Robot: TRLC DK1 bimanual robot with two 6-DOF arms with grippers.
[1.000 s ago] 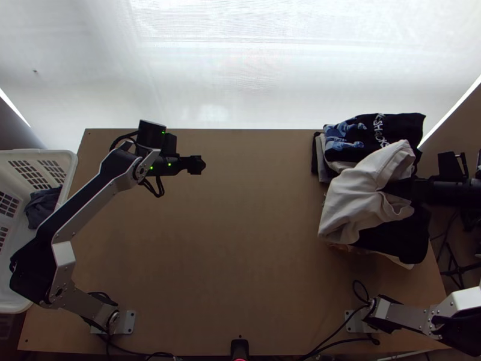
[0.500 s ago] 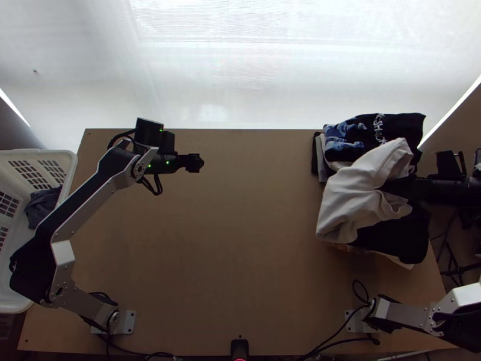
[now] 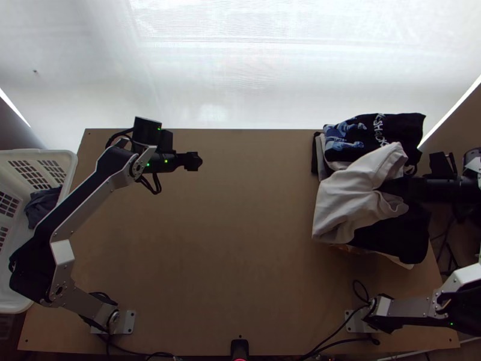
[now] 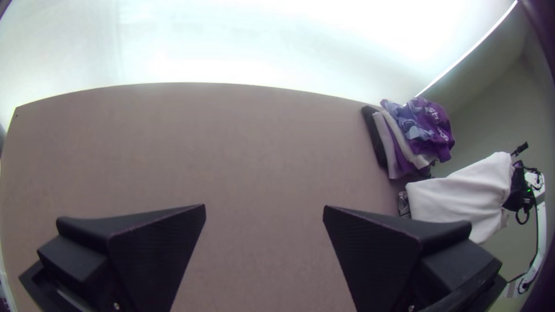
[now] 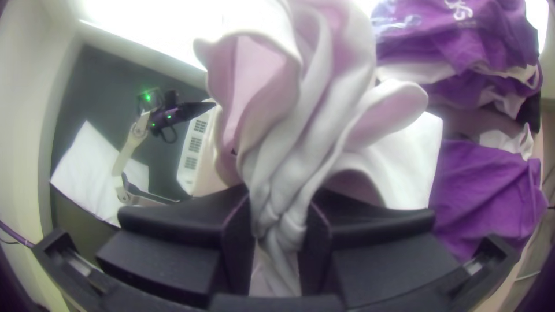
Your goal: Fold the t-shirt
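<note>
The right gripper point(image 3: 385, 188) is clamped on a white t-shirt point(image 3: 346, 204), over the right side of the tabletop point(image 3: 252, 253). Its two fingers point(image 5: 231, 231) pinch a bunched-up bit of the shirt, and the cloth is squished into wrinkles between them. The rest of the shirt hangs loose and floppy, not flat. I can't tell which part of the shirt is pinched.

From the top, the shirt covers part of two piles of clothes. The pile at the far side has a black shirt with a blue picture point(image 3: 391, 129) on top, with paler clothes poking out under it. The nearer pile has black cloth point(image 3: 397, 237) on top, and a bit of pale cloth point(image 3: 400, 260) peeks out below.

The left gripper point(image 3: 193, 161) is well apart from the shirt, over the far left part of the tabletop. Its two fingers are wide apart — there is just a gap between them.

Past the left edge of the tabletop is a white basket point(image 3: 66, 157) with holes in its sides. Some dark cloth point(image 3: 41, 207) is bunched up inside.
</note>
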